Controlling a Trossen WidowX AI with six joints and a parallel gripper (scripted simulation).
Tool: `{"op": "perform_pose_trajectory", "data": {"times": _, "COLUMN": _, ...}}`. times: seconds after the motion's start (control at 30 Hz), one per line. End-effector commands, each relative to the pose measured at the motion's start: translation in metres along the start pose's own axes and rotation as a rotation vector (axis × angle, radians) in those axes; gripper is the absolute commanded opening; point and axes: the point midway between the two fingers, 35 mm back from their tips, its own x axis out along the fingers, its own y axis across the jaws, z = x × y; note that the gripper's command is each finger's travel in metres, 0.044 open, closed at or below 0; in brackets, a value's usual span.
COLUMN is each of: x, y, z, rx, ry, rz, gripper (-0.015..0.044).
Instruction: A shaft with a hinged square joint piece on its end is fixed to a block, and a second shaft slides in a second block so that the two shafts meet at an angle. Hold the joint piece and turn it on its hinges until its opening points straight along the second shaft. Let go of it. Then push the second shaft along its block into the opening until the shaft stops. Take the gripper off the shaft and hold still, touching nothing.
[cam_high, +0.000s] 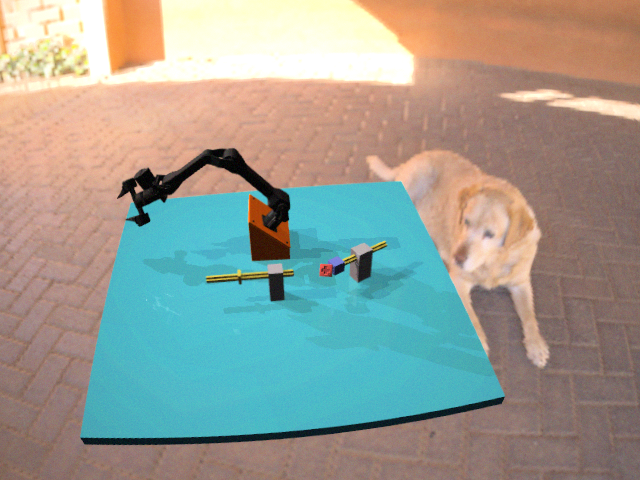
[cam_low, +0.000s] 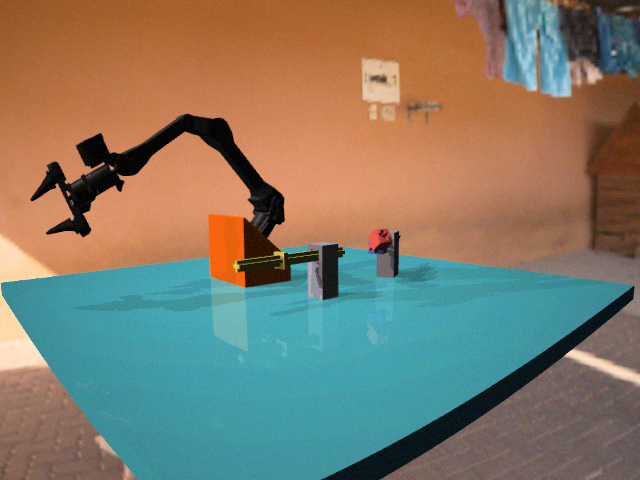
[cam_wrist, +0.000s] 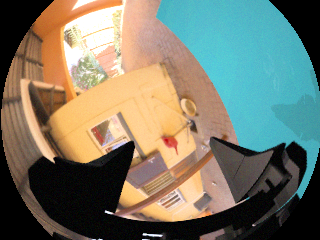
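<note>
The end effector (cam_high: 124, 207) (cam_low: 38, 217) (cam_wrist: 172, 143), spread and holding nothing, hangs above the surface's edge (cam_high: 103, 310) (cam_low: 51, 304) (cam_wrist: 240, 60), well apart from the red joint piece (cam_high: 325, 270) (cam_low: 379, 239), which lies beyond the sliding yellow shaft (cam_high: 253, 275) (cam_low: 299, 256), before the farther grey block (cam_high: 361, 264) (cam_low: 387, 262).

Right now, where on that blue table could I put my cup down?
Likely room: the broad front stretch of the blue tabletop, between its front edge and the two gray blocks. Crowded: around the orange wedge base, yellow shafts and red joint piece.
</note>
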Motion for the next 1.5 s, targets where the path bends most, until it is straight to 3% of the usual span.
{"op": "perform_pose_trajectory", "data": {"times": 0.0, "x": 0.001, "y": 0.002, "z": -0.003, "rx": 0.111, "ry": -0.052, "rz": -0.02, "gripper": 0.044}}
{"op": "perform_pose_trajectory", "data": {"times": 0.8, "x": -0.042, "y": 0.033, "z": -0.021, "rx": 0.819, "ry": -0.394, "rz": 0.056, "gripper": 0.044}}
{"op": "perform_pose_trajectory", "data": {"times": 1.07, "x": -0.048, "y": 0.03, "z": -0.023, "rx": 0.845, "ry": -0.415, "rz": 0.061, "gripper": 0.044}}
{"op": "perform_pose_trajectory", "data": {"times": 1.27, "x": -0.085, "y": 0.018, "z": -0.077, "rx": 0.732, "ry": -0.332, "rz": -0.015, "gripper": 0.044}}
{"op": "perform_pose_trajectory", "data": {"times": 1.47, "x": -0.154, "y": -0.013, "z": -0.15, "rx": 0.631, "ry": -0.214, "rz": -0.139, "gripper": 0.044}}
